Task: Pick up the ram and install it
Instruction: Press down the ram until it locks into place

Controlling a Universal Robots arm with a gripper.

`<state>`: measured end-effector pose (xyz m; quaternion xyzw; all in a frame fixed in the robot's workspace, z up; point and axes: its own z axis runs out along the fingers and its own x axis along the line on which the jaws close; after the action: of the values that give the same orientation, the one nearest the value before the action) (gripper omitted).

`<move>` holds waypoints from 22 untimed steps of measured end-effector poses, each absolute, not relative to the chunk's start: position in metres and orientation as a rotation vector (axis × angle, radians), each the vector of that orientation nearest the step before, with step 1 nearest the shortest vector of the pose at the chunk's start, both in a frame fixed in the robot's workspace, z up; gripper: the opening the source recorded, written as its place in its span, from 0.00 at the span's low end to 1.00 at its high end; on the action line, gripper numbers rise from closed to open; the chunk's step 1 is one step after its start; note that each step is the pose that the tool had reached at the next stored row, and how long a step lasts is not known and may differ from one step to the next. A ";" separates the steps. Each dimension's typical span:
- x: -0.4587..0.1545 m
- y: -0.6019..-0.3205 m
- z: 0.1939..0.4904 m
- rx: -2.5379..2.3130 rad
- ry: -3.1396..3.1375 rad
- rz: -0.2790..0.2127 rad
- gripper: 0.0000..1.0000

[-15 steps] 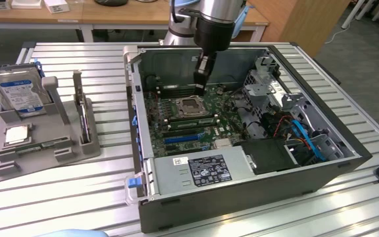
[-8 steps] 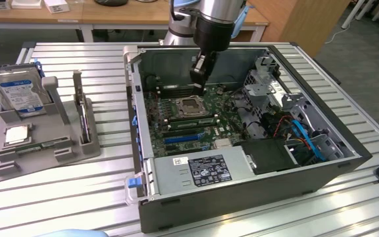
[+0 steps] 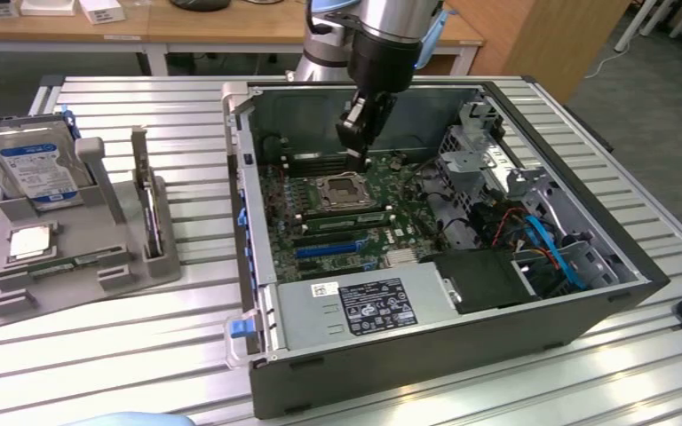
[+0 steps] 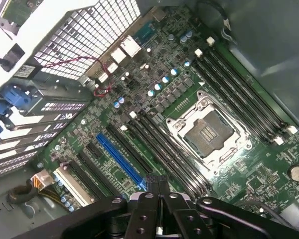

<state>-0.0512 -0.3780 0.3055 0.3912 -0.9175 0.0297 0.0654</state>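
One hard drive, one computer case

- My gripper is pinched shut above the motherboard.
- Its tips hang over the black memory slots beside the empty CPU socket.

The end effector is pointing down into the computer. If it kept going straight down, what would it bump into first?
Probably the motherboard, around the memory slots beside the empty CPU socket. The shut end effector hangs just above there, though depth is hard to judge.
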 end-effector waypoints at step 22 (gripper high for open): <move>-0.051 -0.378 0.305 0.701 -2.918 0.060 0.10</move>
<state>-0.0512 -0.3780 0.3052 0.2328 -0.9698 0.0198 0.0698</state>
